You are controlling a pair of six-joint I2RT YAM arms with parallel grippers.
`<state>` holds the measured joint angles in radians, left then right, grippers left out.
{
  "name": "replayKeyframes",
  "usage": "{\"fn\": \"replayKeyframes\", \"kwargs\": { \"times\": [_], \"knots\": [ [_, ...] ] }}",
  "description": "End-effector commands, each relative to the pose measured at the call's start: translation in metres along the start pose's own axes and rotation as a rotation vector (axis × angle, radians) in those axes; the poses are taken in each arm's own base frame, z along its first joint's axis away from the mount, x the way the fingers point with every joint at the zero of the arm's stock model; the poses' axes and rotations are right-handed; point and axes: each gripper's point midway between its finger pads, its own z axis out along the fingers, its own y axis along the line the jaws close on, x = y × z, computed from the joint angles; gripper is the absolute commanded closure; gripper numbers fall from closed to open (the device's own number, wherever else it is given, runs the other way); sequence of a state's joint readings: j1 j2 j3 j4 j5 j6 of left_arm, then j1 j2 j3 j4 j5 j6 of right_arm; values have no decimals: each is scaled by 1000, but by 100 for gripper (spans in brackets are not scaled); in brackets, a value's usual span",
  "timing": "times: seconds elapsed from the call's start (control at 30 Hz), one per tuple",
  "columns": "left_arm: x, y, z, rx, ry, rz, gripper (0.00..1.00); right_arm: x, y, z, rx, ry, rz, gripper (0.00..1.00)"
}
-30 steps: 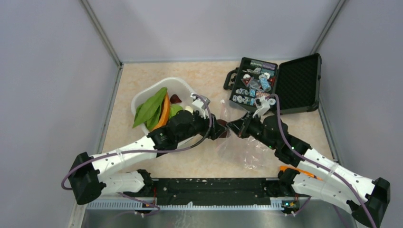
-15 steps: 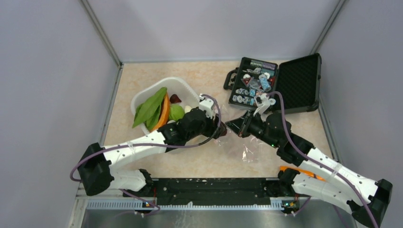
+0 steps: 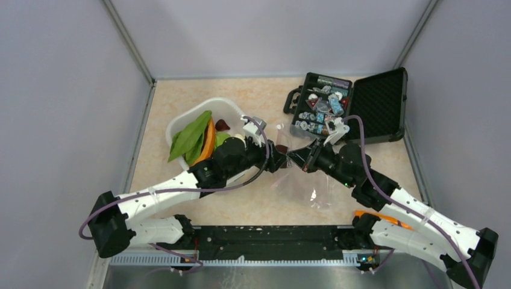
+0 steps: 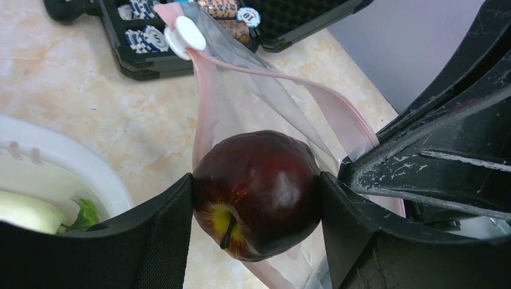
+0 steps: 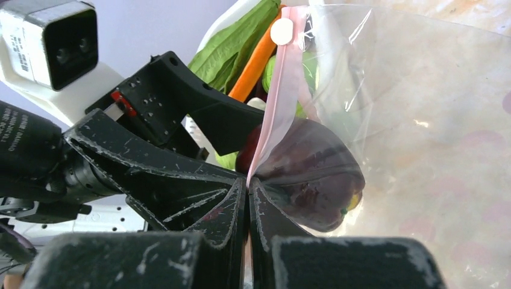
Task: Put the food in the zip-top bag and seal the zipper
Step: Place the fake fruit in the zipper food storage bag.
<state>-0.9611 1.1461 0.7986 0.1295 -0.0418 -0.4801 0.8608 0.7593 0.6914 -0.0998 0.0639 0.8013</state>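
Observation:
My left gripper (image 3: 278,158) is shut on the dark purple round piece (image 4: 256,192), held between both fingers above the table. My right gripper (image 3: 296,159) is shut on the zipper (image 5: 280,102), the pink strip of the clear zip-top bag (image 3: 307,186), and holds the mouth up. The round piece is at the bag's mouth; in the right wrist view it (image 5: 313,174) shows partly through the plastic. The white slider (image 4: 185,35) sits at the strip's far end. The orange carrot (image 3: 209,141), green leaves (image 3: 191,135) and white radish (image 4: 24,211) lie in the tub.
The white tub (image 3: 181,129) stands at the left behind the left arm. An open black case (image 3: 355,108) with small blue-and-white trinkets stands at the back right, just beyond the bag. Grey walls enclose the table on three sides.
The left arm pushed right toward the bag mouth with the round piece, then drew back slightly. The right gripper rose a little with the bag edge, and the bag shifted.

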Motion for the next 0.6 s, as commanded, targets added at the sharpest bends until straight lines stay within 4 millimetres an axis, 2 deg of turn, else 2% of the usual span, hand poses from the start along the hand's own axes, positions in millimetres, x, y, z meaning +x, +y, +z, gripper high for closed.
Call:
{"fn": "replayKeyframes", "kwargs": {
  "times": [0.0,0.1,0.17,0.27,0.37,0.57],
  "knots": [
    [-10,-30,1,173,-37,-27,47,-11,15,-2,-74,-51,24,100],
    [-4,-37,5,223,-17,-37,41,-17,25,-5,-119,-73,24,100],
    [5,-37,11,221,40,-12,41,-18,26,-7,-120,-77,24,100],
    [14,-28,18,170,98,11,40,-22,31,-12,-141,-87,27,100],
    [13,-21,17,132,85,15,36,-25,30,-14,-131,-96,23,100],
    [-6,-25,1,137,26,30,13,-21,2,-12,4,-93,12,100]
  ]
}}
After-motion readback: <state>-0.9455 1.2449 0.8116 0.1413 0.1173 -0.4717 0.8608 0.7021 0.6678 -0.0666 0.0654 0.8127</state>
